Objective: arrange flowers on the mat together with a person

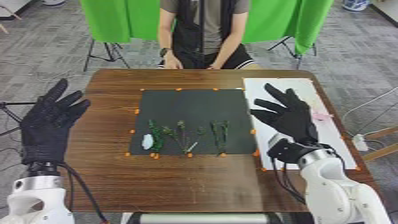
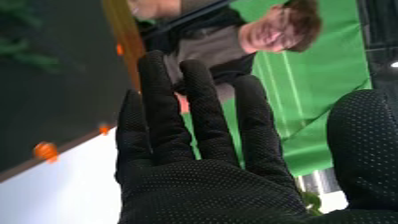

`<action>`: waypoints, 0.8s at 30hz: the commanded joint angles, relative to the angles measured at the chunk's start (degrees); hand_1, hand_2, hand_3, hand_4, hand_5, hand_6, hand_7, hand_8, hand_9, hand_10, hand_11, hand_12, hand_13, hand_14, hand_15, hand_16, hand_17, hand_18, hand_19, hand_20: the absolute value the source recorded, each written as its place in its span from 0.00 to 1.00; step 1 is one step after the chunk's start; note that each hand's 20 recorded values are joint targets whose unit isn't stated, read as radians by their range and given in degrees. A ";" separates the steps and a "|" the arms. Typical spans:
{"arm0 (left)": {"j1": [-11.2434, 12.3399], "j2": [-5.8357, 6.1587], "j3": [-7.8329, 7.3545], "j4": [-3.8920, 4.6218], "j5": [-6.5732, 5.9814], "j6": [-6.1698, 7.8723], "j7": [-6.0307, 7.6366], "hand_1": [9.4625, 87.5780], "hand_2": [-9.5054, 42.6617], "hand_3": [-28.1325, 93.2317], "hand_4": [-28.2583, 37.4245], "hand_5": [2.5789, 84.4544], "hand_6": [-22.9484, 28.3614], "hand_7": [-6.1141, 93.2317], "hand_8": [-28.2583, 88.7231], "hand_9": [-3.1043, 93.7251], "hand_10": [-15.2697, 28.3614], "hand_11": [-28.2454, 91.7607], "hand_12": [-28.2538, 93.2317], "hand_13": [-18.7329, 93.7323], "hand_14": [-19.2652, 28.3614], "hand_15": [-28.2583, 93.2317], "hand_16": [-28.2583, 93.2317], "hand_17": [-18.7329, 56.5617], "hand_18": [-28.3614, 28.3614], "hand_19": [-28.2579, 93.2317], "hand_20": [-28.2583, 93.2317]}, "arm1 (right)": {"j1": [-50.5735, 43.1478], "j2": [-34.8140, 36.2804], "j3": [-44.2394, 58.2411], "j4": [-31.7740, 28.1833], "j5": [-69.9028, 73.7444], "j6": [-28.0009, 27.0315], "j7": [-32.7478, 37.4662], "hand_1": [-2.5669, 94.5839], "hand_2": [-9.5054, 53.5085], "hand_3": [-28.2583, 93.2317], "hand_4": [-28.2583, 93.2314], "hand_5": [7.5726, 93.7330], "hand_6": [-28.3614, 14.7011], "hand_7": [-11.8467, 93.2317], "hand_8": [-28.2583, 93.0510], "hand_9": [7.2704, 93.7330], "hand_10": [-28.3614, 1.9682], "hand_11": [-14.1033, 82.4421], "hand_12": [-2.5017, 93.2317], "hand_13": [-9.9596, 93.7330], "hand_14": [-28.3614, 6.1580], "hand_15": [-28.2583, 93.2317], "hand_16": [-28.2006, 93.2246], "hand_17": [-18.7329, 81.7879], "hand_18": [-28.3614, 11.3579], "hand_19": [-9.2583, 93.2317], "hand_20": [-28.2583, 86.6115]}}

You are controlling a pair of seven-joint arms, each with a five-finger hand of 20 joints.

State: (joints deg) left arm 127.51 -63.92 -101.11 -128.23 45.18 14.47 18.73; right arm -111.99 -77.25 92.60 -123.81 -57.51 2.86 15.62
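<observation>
In the head view my right hand [image 1: 289,120] is over the white sheet at the right, fingers straight and spread, holding nothing. My left hand [image 1: 49,122] stands open beside the table's left edge. Green stems [image 1: 182,135] lie on the lower half of the dark mat [image 1: 191,107], with a white flower [image 1: 148,142] at their left end. A pink flower [image 1: 321,116] rests on the white sheet, just right of my right hand. In the right wrist view the right hand [image 2: 209,187] has straight fingers, and blurred greenery [image 2: 27,52] lies on the dark mat [image 2: 67,100].
The white sheet [image 1: 333,142] covers the right side of the brown table [image 1: 195,182]. Small orange pieces [image 1: 253,131] dot the mat's border. Across the table a person's hands [image 1: 172,63] are near the far edge. Black cables hang by both arms.
</observation>
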 commanded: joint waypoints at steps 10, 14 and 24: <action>2.38 1.03 0.72 -0.09 0.62 -0.19 -1.07 0.14 0.31 0.86 0.00 0.44 0.60 0.11 0.19 0.44 0.78 0.40 0.33 0.44 0.96 0.63 0.19 0.19 0.99 0.72 0.34 | -5.02 1.70 3.28 -1.88 -2.34 -0.58 -4.98 0.20 0.34 0.81 0.02 0.44 0.67 0.25 0.12 0.54 0.40 0.33 0.17 0.50 0.32 0.60 0.33 0.23 0.27 0.50 0.43; 2.02 0.97 1.13 0.22 0.46 -0.34 -1.59 0.14 0.31 0.86 0.00 0.44 0.60 0.11 0.19 0.44 0.79 0.41 0.33 0.44 0.96 0.63 0.19 0.19 0.98 0.72 0.34 | -4.34 1.58 2.91 -1.23 -2.26 0.06 -4.37 0.20 0.34 0.81 0.02 0.44 0.67 0.25 0.12 0.53 0.41 0.32 0.17 0.49 0.31 0.57 0.32 0.23 0.27 0.49 0.42; 1.20 1.38 1.83 0.07 0.60 -0.41 -1.84 0.15 0.31 0.86 0.00 0.44 0.60 0.11 0.19 0.44 0.79 0.41 0.33 0.44 0.96 0.64 0.18 0.19 0.98 0.71 0.35 | -3.31 1.54 2.21 -0.76 -2.42 -0.08 -3.73 0.20 0.34 0.81 0.01 0.44 0.68 0.25 0.12 0.52 0.41 0.31 0.17 0.49 0.30 0.55 0.34 0.23 0.27 0.48 0.42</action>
State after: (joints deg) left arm 128.74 -62.51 -99.81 -128.25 45.93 13.83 17.39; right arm -115.39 -75.61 95.41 -124.51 -59.43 2.87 11.89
